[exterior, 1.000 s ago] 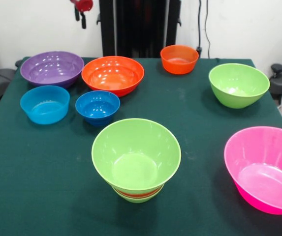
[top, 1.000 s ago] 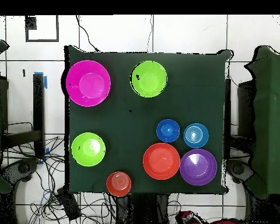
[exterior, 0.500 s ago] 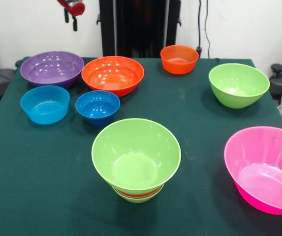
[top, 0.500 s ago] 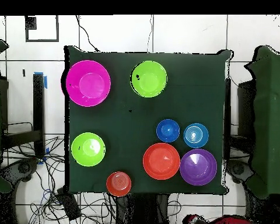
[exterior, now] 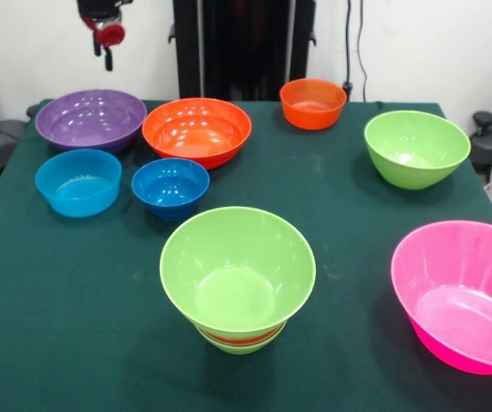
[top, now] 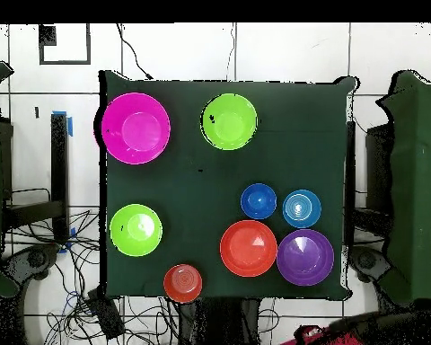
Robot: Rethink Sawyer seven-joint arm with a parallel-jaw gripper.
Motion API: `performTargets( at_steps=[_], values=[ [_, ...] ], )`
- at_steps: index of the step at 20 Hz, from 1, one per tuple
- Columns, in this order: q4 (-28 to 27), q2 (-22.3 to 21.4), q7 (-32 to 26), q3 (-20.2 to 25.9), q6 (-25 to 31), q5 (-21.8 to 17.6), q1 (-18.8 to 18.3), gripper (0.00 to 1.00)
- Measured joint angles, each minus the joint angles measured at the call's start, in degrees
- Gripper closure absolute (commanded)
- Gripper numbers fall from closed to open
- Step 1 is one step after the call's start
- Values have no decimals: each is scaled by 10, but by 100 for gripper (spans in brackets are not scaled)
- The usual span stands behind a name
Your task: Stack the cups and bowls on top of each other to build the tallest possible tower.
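Observation:
The tower stands near the front middle: a wide lime green bowl on an orange band and a small green base; from overhead the tower shows only its green rim. Loose bowls lie around it: purple, large orange, small orange, light blue, dark blue, lime green and pink. My gripper hangs low at the top left, behind the purple bowl, holding nothing that I can see.
The green cloth table carries all the bowls. A black post rises behind the large orange bowl. In the overhead view a red part of the arm shows just past the table edge below the purple bowl.
My gripper has slid left along the top of the front view, from behind the large orange bowl toward the purple one. No bowl has moved.

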Motion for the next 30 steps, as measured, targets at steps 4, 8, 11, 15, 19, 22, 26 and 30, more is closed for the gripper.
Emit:
performTargets(
  at_steps=[4, 8, 11, 15, 19, 22, 26, 30],
  values=[
    [-31, 81, 0, -85, -138, 156, 32, 0],
    [-31, 114, 0, -119, -223, 217, 52, 0],
    [-31, 124, 0, -132, -254, 230, 68, 0],
    [-29, 123, 0, -145, -260, 233, 100, 0],
    [-28, 119, 0, -153, -255, 233, 126, 0],
    [-29, 115, 0, -156, -251, 233, 140, 0],
    [-29, 113, 0, -160, -250, 233, 146, 0],
    [-35, 113, 0, -162, -248, 233, 145, 0]
  ],
)
